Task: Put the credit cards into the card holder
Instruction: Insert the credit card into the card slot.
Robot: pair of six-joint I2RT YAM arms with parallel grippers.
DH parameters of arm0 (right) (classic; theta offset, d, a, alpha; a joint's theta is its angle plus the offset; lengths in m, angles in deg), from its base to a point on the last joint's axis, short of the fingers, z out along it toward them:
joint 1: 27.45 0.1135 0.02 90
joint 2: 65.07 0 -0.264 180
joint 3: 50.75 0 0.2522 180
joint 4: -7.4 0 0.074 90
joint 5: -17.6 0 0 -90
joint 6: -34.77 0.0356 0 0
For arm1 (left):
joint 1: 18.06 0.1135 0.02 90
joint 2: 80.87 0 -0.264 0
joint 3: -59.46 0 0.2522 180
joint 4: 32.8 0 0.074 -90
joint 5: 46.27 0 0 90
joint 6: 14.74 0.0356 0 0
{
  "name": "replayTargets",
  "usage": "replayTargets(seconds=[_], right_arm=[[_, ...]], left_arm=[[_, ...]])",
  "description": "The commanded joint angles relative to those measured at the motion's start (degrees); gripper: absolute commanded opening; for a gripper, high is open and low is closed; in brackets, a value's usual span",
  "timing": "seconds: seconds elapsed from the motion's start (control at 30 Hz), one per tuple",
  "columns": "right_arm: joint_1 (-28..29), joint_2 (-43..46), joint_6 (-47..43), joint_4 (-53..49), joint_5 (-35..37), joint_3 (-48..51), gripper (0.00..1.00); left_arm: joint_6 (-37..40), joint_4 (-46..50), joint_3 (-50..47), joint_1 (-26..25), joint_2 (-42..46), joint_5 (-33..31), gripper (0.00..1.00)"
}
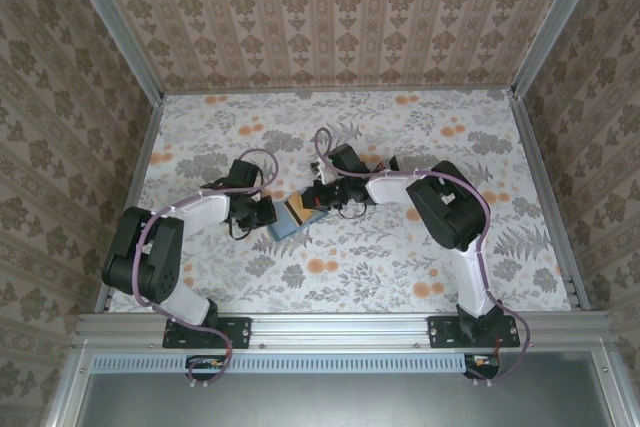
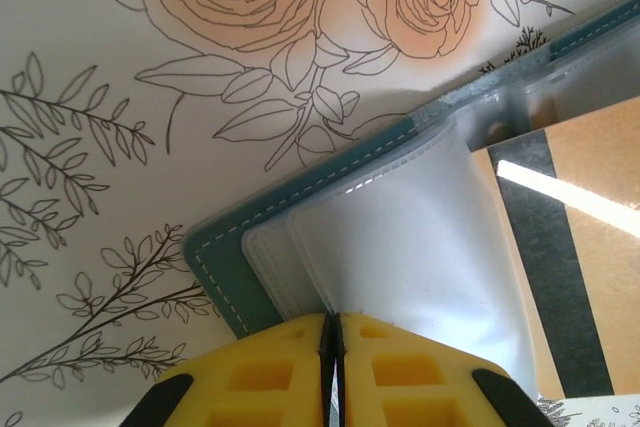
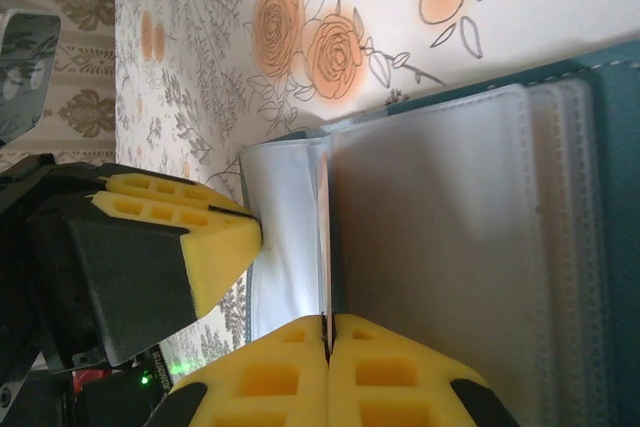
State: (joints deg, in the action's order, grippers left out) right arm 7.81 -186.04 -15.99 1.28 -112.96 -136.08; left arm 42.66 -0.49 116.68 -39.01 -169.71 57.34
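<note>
The card holder [image 1: 290, 219] lay open on the tabletop [image 1: 400, 267] between the two arms. The left fingers [image 2: 326, 342] were pinched shut on an edge of its clear sleeves [image 2: 400, 247], and the right fingers on a card.

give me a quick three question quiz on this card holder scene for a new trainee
1. True or false: the card holder lies folded shut on the table.
2. Multiple choice: what is the left gripper pinching? A) a red card; B) a clear sleeve of the holder; C) nothing.
3. Fill in: in its own wrist view, the right gripper is ___ on a card.

Key: 1 false, the holder lies open with its sleeves showing; 2 B; 3 shut.
</note>
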Motion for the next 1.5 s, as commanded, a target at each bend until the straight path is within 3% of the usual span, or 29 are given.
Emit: replayTargets(seconds=[0.0, 0.23, 0.43, 0.67, 0.83, 1.1, 1.47], right_arm=[[1.12, -1.13, -0.17, -0.78, -2.4, 0.44, 0.02], [1.22, -0.97, -4.3, -5.05, -2.06, 1.23, 0.02], [1.03, -2.46, -4.17, -6.23, -0.28, -1.28, 0.02], [1.21, -4.27, -2.71, -5.53, 0.34, -3.04, 0.02], [1.3, -4.63, -3.62, -7.18, 0.46, -3.64, 0.02], [2.26, -5.49, -3.64, -7.47, -0.35, -5.39, 0.02], [3.62, -8.3, -0.44, -4.15, 0.56, -8.46, 0.02]], left_arm=[[-0.54, 5.27, -2.63, 0.21, -0.87, -4.69, 0.12], [-0.29, 6.39, -2.27, 0.65, -0.17, -5.23, 0.12], [-0.4, 10.02, -0.87, 0.65, 2.44, -7.79, 0.33], [-1.54, 12.43, -1.56, 0.7, 5.53, -10.7, 0.39], [-1.9, 13.04, -2.15, 1.23, 5.85, -13.2, 0.39], [-0.88, 9.96, -0.67, 1.11, -1.53, -9.78, 0.36], [-0.63, 9.09, -0.7, 0.66, -2.57, -9.06, 0.31]])
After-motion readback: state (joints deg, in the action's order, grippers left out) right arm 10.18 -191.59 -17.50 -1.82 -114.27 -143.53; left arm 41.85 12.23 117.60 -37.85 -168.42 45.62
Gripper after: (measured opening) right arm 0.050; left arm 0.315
